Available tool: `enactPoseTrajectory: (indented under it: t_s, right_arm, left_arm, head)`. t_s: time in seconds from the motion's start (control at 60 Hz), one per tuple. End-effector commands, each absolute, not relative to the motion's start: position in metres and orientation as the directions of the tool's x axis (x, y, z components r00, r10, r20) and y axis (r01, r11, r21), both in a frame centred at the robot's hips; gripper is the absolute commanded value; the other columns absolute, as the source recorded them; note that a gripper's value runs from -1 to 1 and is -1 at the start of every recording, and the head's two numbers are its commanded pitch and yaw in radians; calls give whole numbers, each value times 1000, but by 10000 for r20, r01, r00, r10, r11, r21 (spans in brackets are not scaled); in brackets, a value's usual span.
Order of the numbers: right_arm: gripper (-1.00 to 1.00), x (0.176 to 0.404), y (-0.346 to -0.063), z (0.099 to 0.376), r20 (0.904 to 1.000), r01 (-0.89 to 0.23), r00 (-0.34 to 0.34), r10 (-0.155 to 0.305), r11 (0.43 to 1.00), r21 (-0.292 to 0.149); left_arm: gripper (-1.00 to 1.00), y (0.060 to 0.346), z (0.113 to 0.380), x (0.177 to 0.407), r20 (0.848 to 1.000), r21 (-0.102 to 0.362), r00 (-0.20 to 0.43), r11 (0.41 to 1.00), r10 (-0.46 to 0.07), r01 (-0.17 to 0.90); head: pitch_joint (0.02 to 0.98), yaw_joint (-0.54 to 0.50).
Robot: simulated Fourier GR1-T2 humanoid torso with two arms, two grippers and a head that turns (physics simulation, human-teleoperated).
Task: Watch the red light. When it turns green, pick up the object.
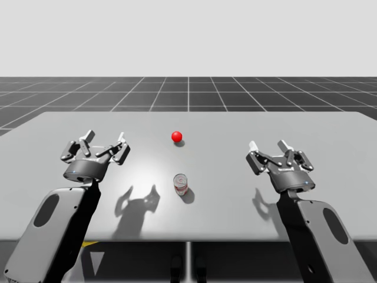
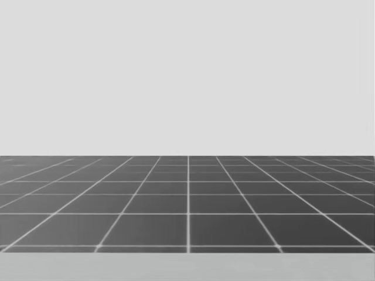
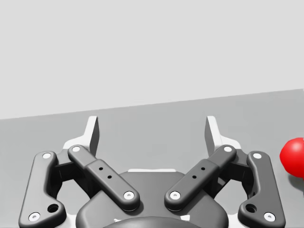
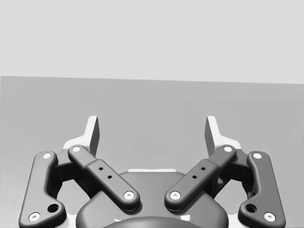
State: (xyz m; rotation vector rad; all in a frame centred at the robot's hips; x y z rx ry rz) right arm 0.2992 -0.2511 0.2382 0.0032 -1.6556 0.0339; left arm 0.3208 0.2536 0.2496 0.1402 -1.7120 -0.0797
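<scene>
Waiting quietly is best while the light (image 1: 177,136) is red (no grabbing yet), with my left claw (image 1: 105,138) and right claw (image 1: 267,145) both spread wide and empty, and the small can (image 1: 181,184) standing on the desk (image 1: 235,127) between them, near the light.

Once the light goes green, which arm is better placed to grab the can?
Left, probably: my left end effector sits slightly nearer the can than my right end effector; both open.

Can (image 1: 181,184) at mid table (image 1: 235,124), light sphere (image 1: 177,136) farther back, left gripper (image 1: 105,137) well to its left, right gripper (image 1: 267,144) well right.
</scene>
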Motion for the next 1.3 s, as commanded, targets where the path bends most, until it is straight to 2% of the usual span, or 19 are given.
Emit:
enactPoseTrajectory:
  t_s: [0.017, 0.15, 0.217, 0.4, 0.733, 0.817, 1.3]
  right_arm:
    - [-1000, 300, -255, 225, 9985, -25, -553, -2, 10000, 1]
    - [-1000, 300, -255, 227, 9982, -120, -593, -73, 9999, 66]
    - [-1000, 301, -258, 227, 9993, -122, -371, -13, 9999, 8]
    - [-1000, 302, -257, 227, 9991, 22, -350, 249, 9997, -248]
    - [-1000, 301, -256, 228, 9989, 33, -299, 357, 9994, -357]
    - [-1000, 300, -256, 228, 9989, 26, -296, 372, 9993, -372]
    - [-1000, 300, -255, 227, 9987, 49, -257, 445, 9990, -444]
  left_arm:
    - [-1000, 260, 237, 328, 9821, 1576, -958, 9861, -1621, -532]
    - [-1000, 260, 237, 328, 9820, 1584, -963, 9860, -1628, -512]
    - [-1000, 260, 237, 328, 9822, 1578, -952, 9862, -1620, -503]
    - [-1000, 261, 236, 328, 9814, 1640, -930, 9853, -1679, -480]
    - [-1000, 261, 234, 330, 9790, 1814, -878, 9827, -1841, -378]
    - [-1000, 261, 234, 330, 9792, 1810, -872, 9829, -1834, -351]
    - [-1000, 259, 235, 329, 9790, 1807, -904, 9831, -1827, -291]
  head:
    - [91, 3]
    - [108, 3]
    - [142, 5]
    - [284, 14]
    - [539, 43]
    - [573, 60]
    - [603, 84]
